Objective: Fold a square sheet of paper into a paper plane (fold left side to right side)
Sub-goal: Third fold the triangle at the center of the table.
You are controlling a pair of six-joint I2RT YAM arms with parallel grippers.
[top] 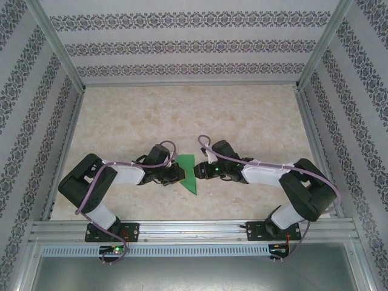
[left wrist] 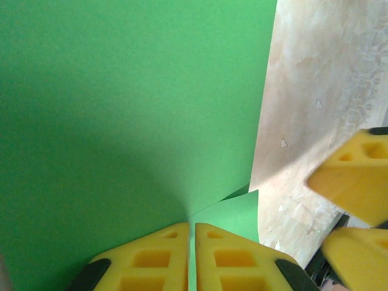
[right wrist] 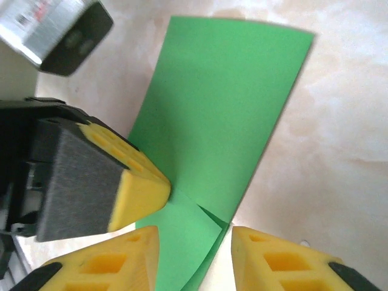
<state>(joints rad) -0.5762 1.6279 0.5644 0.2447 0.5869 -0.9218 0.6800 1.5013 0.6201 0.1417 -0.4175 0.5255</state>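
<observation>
Item: square sheet of paper (top: 189, 174), frame centre on desk (top: 182, 115), part-folded. Left pincer (left wrist: 192, 236) clamped on sheet; right pincer (right wrist: 195, 242) apart (above right edge). Step: left-to-right fold, likely. Next: align edges, press crease.

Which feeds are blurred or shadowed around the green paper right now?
Left wrist: the square sheet of paper is sharp, but a soft shadow darkens it around the left gripper. Right wrist: paper crisp; the labelled housing at top left is smeared. Top external: even light, no glare.
</observation>
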